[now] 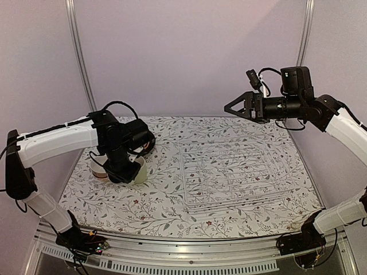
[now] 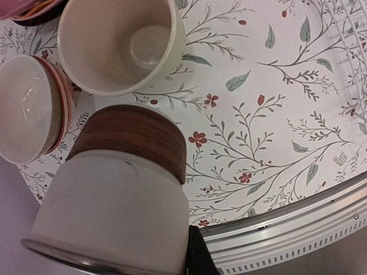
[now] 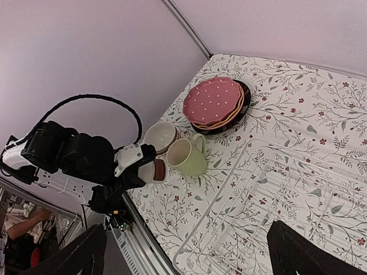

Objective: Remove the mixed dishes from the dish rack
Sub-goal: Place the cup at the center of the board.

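My left gripper (image 1: 123, 168) is shut on the small grey-white cup (image 2: 114, 206), which has a brown band; it is held tilted, low over the cloth, and also shows in the right wrist view (image 3: 152, 171). Beside it stand the pale green cup (image 2: 114, 46) and the stacked bowls (image 2: 28, 114). The plates (image 3: 215, 100) are stacked behind them, the pink dotted one on top. The white wire dish rack (image 1: 235, 172) lies at centre right with no dishes showing in it. My right gripper (image 1: 235, 107) is open and held high above the rack's far edge.
The floral tablecloth (image 1: 166, 212) covers the table. A metal rail (image 1: 189, 252) runs along the near edge, close to the held cup. Purple walls close the back and sides.
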